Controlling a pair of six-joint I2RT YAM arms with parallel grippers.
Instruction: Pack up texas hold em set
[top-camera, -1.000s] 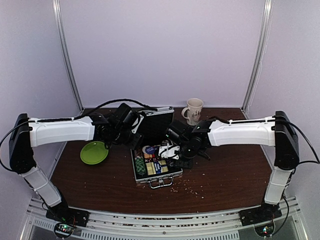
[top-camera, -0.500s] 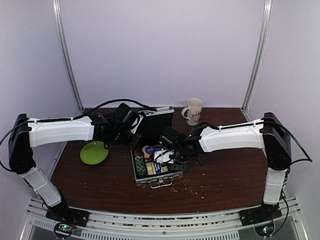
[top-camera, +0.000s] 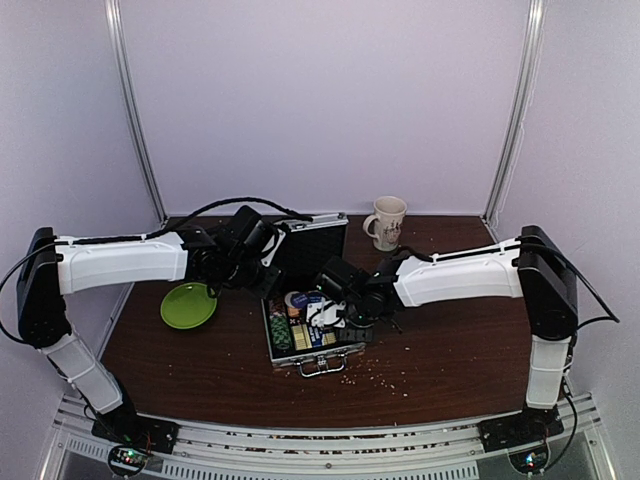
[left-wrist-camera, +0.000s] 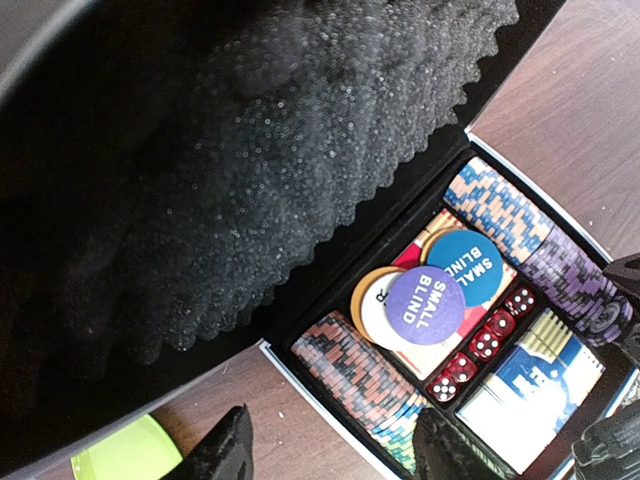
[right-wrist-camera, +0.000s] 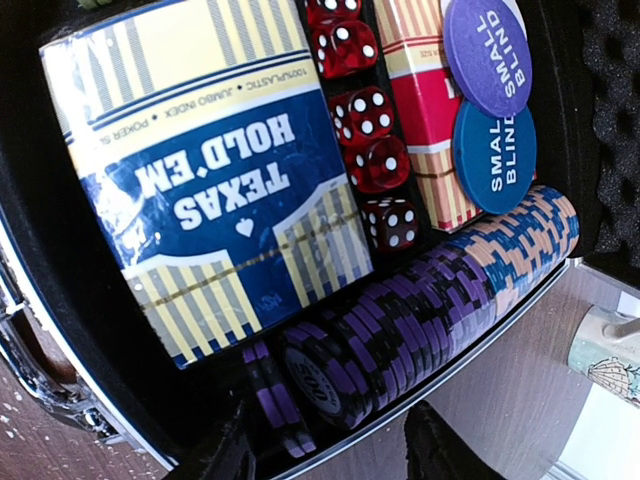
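The silver briefcase (top-camera: 318, 358) lies open mid-table with its foam-lined lid (top-camera: 312, 245) upright. Inside are rows of chips (left-wrist-camera: 370, 375), a purple small blind button (left-wrist-camera: 425, 308), a blue one (left-wrist-camera: 463, 268), red dice (right-wrist-camera: 365, 110) and a blue Texas Hold 'Em deck box (right-wrist-camera: 210, 190). My left gripper (top-camera: 268, 278) is open and empty, straddling the case's left rim (left-wrist-camera: 318, 402) below the lid. My right gripper (top-camera: 335, 310) is open and empty, low over the purple chip row (right-wrist-camera: 400, 330) at the case's right rim (right-wrist-camera: 441, 386).
A green plate (top-camera: 188, 305) lies left of the case, with its edge in the left wrist view (left-wrist-camera: 130, 455). A beige mug (top-camera: 386, 221) stands at the back right. Crumbs (top-camera: 385, 375) are scattered in front of the case. Metal posts frame the back corners.
My right arm has lowered its gripper a little over the open case. The left arm and the case have not moved.
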